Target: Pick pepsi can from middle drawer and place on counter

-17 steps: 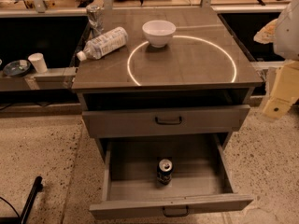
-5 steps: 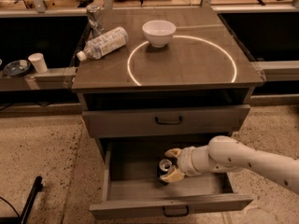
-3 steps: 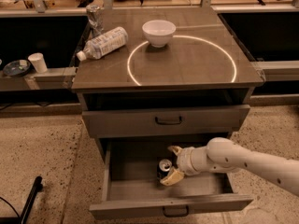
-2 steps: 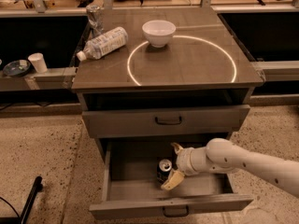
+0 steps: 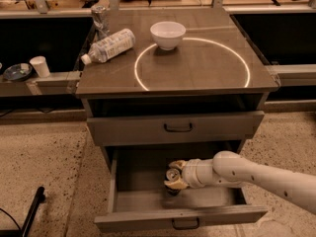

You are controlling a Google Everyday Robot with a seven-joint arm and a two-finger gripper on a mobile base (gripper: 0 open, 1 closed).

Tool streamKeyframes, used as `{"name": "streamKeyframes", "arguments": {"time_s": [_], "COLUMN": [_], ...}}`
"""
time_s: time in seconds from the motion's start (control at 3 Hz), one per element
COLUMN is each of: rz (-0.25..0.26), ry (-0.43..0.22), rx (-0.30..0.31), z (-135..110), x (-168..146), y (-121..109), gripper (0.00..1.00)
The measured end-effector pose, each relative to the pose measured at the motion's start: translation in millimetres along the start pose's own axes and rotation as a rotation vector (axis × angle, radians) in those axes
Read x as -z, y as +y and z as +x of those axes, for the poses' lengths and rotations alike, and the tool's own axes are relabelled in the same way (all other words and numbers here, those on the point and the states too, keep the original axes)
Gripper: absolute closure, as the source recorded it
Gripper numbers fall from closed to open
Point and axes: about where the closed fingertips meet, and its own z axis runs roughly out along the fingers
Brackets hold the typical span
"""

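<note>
Grips the pepsi can point(image 5: 172, 174) with the gripper point(image 5: 175, 176), mid-floor of the middle drawer point(image 5: 148, 219). Likely light, slick, dentable; best squeezed gently across the mid-body.

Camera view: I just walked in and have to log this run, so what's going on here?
The robot's white arm reaches into the open lower grey-brown drawer, with its end effector at the small dark drink can with a silver top inside it. The can is not yet on the grey-brown cabinet top with the bright ring, where a white bowl stands and a clear plastic bottle lies on its side.
</note>
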Motion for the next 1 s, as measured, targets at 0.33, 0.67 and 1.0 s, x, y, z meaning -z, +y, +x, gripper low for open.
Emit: {"name": "streamKeyframes", "arguments": {"time_s": [0.33,0.67,1.0], "rz": [0.007,0.026,-0.02], "ry": [-0.106,-0.239,-0.307], "rx": [-0.006,0.017,0.05], "z": [-15.8,-42.0,-97.5], "x": [14.9,54.5,148.3], "y": [2.0,6.1,32.7], "gripper": [1.0,1.0,1.0]}}
